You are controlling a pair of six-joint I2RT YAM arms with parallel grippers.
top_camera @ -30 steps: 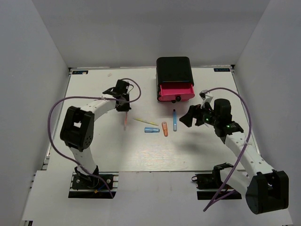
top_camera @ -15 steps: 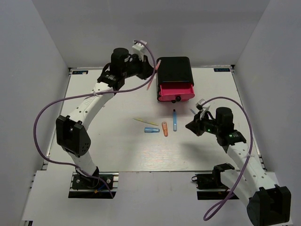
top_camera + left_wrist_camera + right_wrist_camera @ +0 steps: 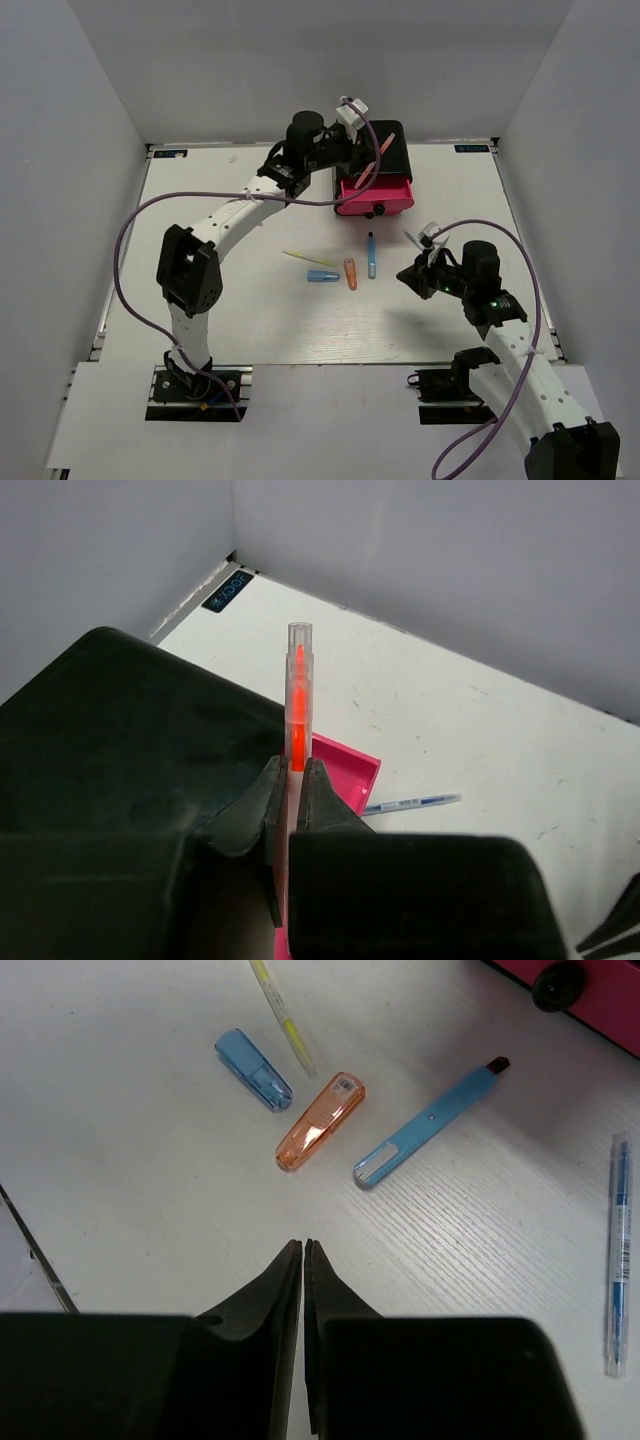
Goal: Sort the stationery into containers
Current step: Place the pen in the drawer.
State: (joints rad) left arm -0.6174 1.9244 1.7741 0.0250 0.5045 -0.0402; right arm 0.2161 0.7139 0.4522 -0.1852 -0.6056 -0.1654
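Note:
My left gripper [image 3: 364,152] is shut on a thin pink-red stick [image 3: 298,700] and holds it above the open top pink drawer [image 3: 392,194] of the black cabinet [image 3: 370,140]. Part of that drawer [image 3: 350,765] shows just beyond the fingers. On the table lie a yellow-green stick [image 3: 308,259], a light-blue cylinder [image 3: 322,276], an orange cylinder [image 3: 350,274] and a blue pen [image 3: 371,255]. My right gripper [image 3: 403,275] is shut and empty, just right of them. A thin grey-blue stick [image 3: 619,1250] lies beside it.
The drawer's black knob [image 3: 379,212] faces the table's middle. White walls close in the table on three sides. A purple cable loops out from each arm.
The left arm has swung from the table's left-middle up and right to the cabinet, carrying the pink-red stick. The right gripper has shut and drawn back a little toward me.

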